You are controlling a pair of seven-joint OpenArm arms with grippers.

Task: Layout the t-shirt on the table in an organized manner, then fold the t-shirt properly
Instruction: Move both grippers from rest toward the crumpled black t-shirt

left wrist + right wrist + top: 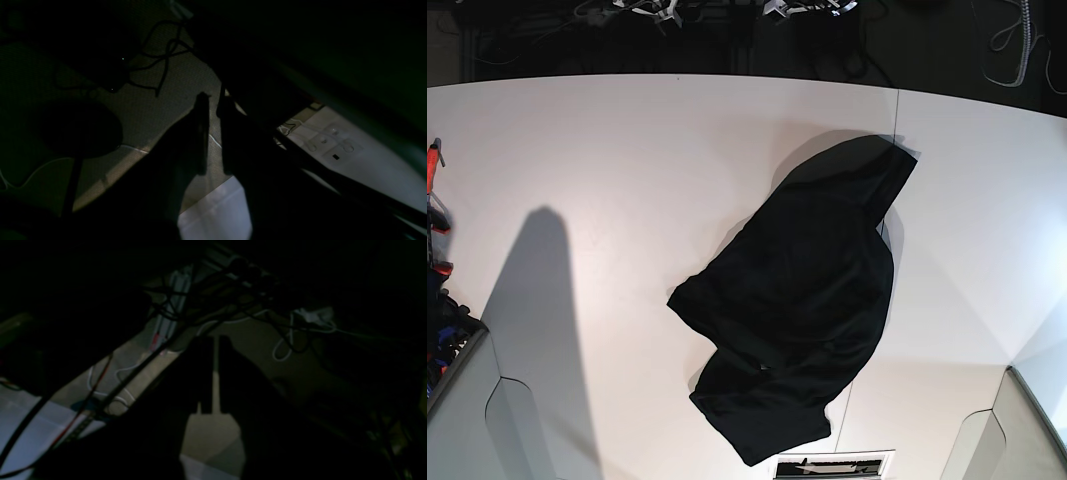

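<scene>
Both pincers, left [212,100] and right [216,340], seem narrowly parted, holding nothing, off the t-shirt [802,300].

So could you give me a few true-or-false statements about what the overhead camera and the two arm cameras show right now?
1. The black cloth t-shirt lies crumpled on the big white table. True.
2. The shirt is neatly folded into a square. False: it is a loose, uneven heap.
3. A gripper is holding the shirt. False: in the overhead view nothing touches it.
4. A thin dark seam line crosses the tabletop. True.
5. Both arm cameras give bright, clear views. False: both are very dark, and their fingers appear only as silhouettes.
</scene>
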